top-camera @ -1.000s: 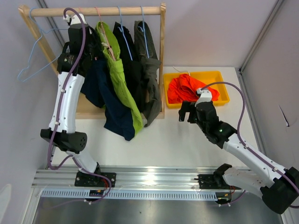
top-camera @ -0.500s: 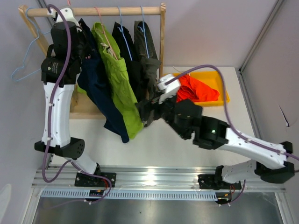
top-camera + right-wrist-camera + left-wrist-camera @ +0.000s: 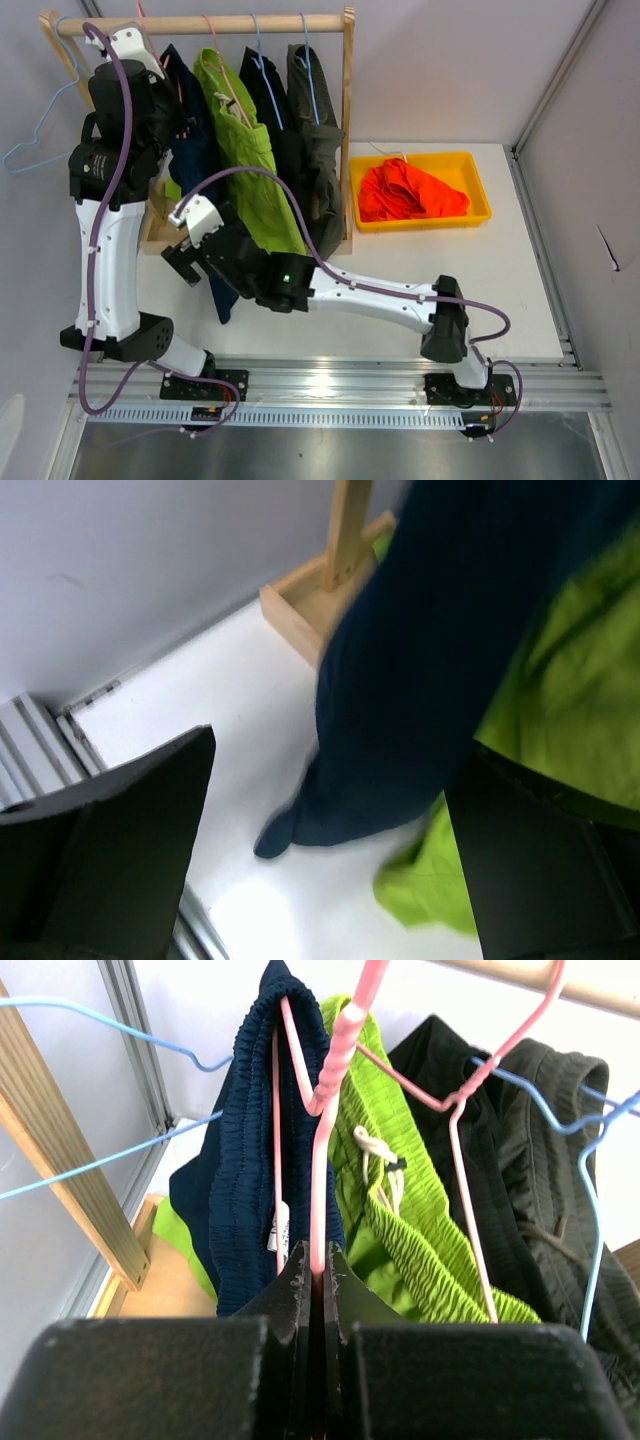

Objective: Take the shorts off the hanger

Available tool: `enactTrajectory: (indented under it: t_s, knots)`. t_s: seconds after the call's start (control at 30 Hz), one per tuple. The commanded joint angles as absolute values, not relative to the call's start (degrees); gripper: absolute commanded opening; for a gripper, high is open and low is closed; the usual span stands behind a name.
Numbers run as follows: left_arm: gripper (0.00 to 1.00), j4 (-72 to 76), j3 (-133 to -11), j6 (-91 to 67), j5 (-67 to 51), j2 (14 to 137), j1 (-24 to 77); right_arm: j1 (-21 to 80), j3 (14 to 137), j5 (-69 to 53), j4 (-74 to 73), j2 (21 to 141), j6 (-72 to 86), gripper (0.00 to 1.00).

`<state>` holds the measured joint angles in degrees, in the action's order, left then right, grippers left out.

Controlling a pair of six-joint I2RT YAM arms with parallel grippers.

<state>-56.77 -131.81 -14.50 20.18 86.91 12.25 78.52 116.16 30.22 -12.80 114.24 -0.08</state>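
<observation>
Your left gripper [image 3: 318, 1260] is clenched on the wire of the pink hanger [image 3: 335, 1050], on its near arm, below the twisted neck. The navy shorts [image 3: 245, 1160] hang on that hanger just ahead of the fingers, with the gathered waistband draped over the wire. Your right gripper [image 3: 330, 810] is spread wide and grasps nothing. The navy leg dangles between its fingers, and I cannot tell whether it touches either one.

Expect the shorts to be light, limp and a bit clingy. The elastic waistband looks like the one thick part and may bunch or catch on the wire. I'd pinch a good fold of the leg above the hem, not the very tip, so the cloth doesn't slide out as you draw it off.

Only the left wrist view shows the grip on the wire and how the waistband sits. The right wrist view alone shows the lime pair [image 3: 560, 680] just beside your right finger, so it could get pinched too. Only the top view shows the orange pair [image 3: 405, 190] lying in the tray [image 3: 480, 215], well apart from both grippers.
</observation>
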Motion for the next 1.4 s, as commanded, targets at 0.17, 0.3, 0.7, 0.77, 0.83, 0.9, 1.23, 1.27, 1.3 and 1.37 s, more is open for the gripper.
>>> enactTrajectory:
  t_s: [0.17, 0.3, 0.7, 0.77, 0.83, 0.9, 1.23, 1.27, 1.3, 1.37]
  knots:
    - [0.0, -50.5, -127.0, -14.1, 18.7, 80.2, 12.6, 75.1, 128.9, 28.0, -10.2, 120.5, -0.4, 0.93]
    - [0.0, -50.1, -127.1, -13.8, 19.3, 80.2, 12.6, 74.6, 124.3, 28.8, -9.8, 119.3, 1.2, 0.08]
    - [0.0, -49.7, -138.8, -13.0, 20.7, 88.5, 10.8, 78.5, 96.6, 29.7, -7.6, 107.5, 15.6, 0.0]
    - [0.0, -49.0, -139.1, -12.8, 20.6, 88.8, 10.5, 79.5, 93.7, 29.6, -7.0, 106.3, 17.1, 0.0]
    - [0.0, -48.8, -139.6, -12.0, 20.8, 89.4, 10.1, 80.5, 92.5, 30.1, -7.0, 105.6, 17.8, 0.0]
    - [0.0, -48.3, -139.7, -11.3, 21.6, 89.6, 9.6, 82.6, 90.9, 31.3, -7.9, 104.4, 18.3, 0.0]
    - [0.0, -49.5, -141.6, -12.6, 19.4, 92.2, 6.1, 88.2, 82.4, 37.0, -8.8, 98.1, 22.2, 0.0]
    - [0.0, -50.2, -141.2, -13.0, 17.9, 91.3, 6.2, 87.8, 82.6, 36.9, -8.3, 98.1, 21.6, 0.0]
    - [0.0, -50.7, -140.8, -13.4, 17.1, 90.4, 6.3, 87.2, 83.1, 36.8, -7.9, 98.4, 20.8, 0.0]
    - [0.0, -51.9, -136.2, -14.2, 13.3, 86.7, 7.5, 84.6, 85.9, 34.9, -6.3, 99.7, 17.1, 0.0]
